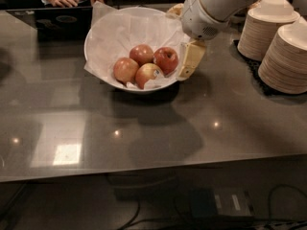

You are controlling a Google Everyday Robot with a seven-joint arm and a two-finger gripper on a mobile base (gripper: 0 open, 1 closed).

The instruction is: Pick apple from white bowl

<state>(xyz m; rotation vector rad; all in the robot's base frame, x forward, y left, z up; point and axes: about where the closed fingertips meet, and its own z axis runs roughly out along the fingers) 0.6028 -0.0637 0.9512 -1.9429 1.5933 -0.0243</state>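
The white bowl (117, 30), lined with crinkled white paper, stands on the grey table at the back middle. Several apples lie in it. The apple (166, 60), the darkest and reddest, is at the right of the group. A yellower apple with a sticker (148, 74) lies in front of it, and two paler orange-red apples (125, 69) (142, 54) lie to the left. My gripper (190, 61) hangs from the white arm (211, 8) at the bowl's right rim, just right of the dark red apple.
Two tall stacks of paper plates (287, 56) stand on a black mat at the right. A person's hands (64, 0) rest by a dark laptop (62, 23) at the back left. The grey table (144, 138) runs wide toward the front edge.
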